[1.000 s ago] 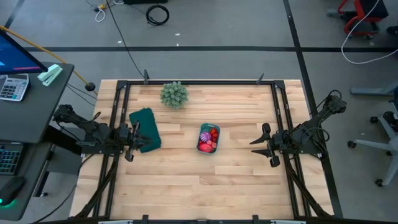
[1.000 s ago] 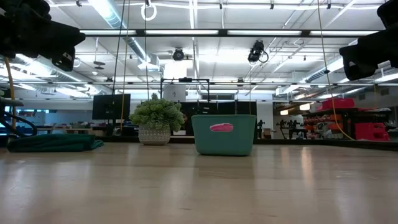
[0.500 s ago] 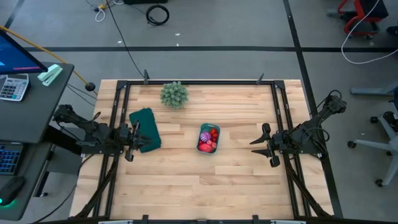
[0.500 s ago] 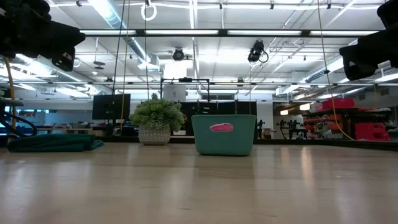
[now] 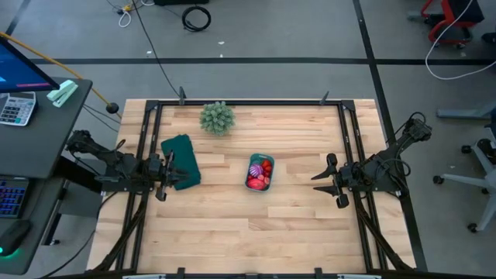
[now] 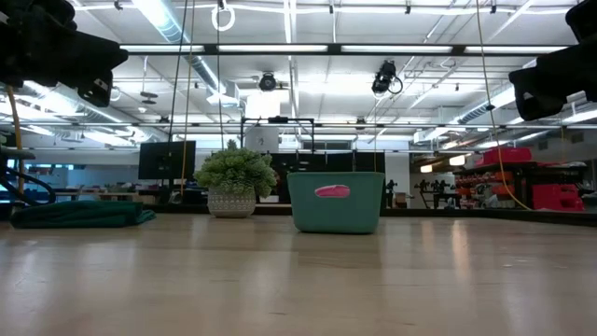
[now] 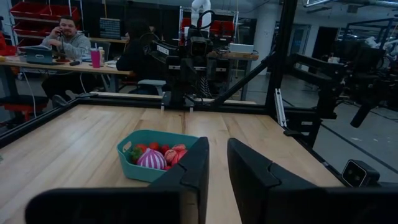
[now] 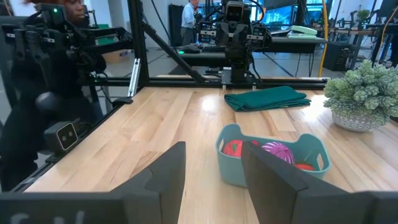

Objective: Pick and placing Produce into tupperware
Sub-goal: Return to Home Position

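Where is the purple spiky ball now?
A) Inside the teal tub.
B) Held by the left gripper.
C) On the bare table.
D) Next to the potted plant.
A: the purple spiky ball lies inside the teal tub; the left gripper and right gripper are empty, apart from it.

No legible text, number or brand mark was found in any view. The tub (image 6: 336, 210) showed a pink item through the handle opening in its side in the low view. The calculator (image 5: 15, 108) on the side desk (image 5: 46, 132) showed keys in the high view, and none could be read.
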Robot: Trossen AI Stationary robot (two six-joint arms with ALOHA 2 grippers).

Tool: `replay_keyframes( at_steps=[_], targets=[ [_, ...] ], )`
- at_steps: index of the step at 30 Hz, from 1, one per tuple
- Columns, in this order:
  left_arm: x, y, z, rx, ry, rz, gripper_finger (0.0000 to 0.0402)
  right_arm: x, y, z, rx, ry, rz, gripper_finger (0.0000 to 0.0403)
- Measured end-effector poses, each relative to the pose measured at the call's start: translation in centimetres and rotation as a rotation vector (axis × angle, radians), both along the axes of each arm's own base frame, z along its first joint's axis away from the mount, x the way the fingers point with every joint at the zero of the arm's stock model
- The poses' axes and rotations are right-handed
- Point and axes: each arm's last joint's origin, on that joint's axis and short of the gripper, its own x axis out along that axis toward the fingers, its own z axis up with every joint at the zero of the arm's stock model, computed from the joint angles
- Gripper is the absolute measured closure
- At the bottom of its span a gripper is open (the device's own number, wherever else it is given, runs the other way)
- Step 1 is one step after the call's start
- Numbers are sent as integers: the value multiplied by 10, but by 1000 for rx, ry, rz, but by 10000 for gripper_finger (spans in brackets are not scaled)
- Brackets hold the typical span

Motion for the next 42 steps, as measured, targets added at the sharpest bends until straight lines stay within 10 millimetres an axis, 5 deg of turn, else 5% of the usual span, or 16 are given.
replay_keyframes(
  at_steps=[42],
  targets=[
    [0, 0, 0, 0, 0, 0, 330, 0, 0, 0, 0, 0, 0, 238]
  ],
)
